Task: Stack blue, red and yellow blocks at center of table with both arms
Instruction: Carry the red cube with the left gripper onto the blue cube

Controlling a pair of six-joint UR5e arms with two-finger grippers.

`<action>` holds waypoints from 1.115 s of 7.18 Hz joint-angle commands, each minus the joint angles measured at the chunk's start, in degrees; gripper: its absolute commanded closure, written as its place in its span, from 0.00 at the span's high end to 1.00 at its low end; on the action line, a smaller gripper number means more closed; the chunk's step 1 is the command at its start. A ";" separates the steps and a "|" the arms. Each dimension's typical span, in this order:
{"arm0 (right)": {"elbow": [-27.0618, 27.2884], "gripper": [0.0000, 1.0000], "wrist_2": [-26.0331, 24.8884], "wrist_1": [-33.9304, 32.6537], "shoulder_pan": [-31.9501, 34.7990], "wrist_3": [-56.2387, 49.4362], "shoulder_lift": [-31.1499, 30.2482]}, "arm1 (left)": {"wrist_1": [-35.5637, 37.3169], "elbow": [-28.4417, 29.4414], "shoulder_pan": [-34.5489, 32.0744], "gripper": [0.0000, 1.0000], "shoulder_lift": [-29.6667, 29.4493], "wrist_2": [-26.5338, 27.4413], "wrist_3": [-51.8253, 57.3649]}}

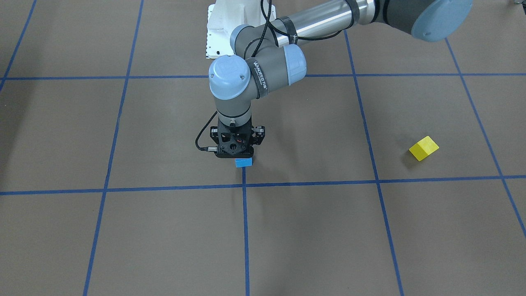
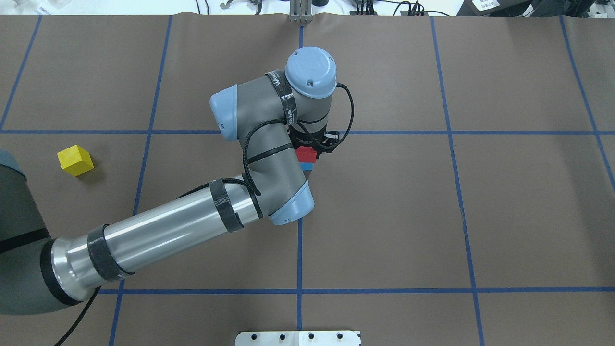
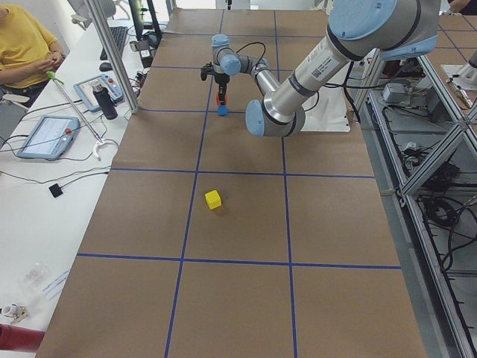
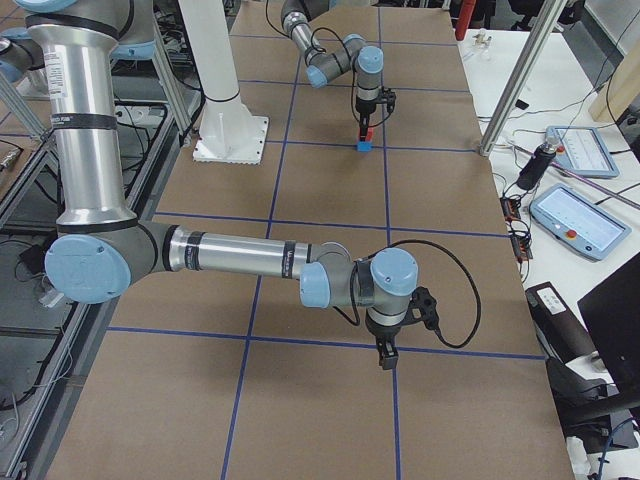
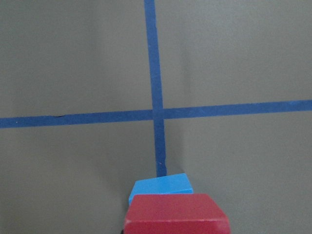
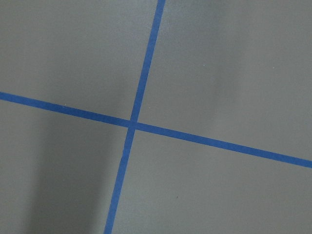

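Note:
My left gripper hangs straight down over the table's centre, shut on the red block. The red block sits directly over the blue block, which lies at the tape crossing. In the left wrist view the red block covers most of the blue block; I cannot tell whether they touch. The yellow block lies alone on my left side, and also shows in the front view. My right gripper shows only in the exterior right view, low over the table, and it is open.
Blue tape lines divide the brown table into squares. The white robot base plate is at the robot's side. Tablets and cables lie on the white bench beyond the table's far edge, where a person sits.

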 commanded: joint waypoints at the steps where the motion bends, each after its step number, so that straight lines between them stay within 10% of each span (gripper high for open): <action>1: -0.01 1.00 0.00 0.00 0.00 0.00 -0.01 | 0.01 -0.47 -0.02 0.47 0.06 -0.11 -0.57; 8: 0.08 1.00 0.09 0.09 0.00 0.00 -0.01 | -0.60 -0.47 -0.20 0.66 1.03 -0.11 -6.46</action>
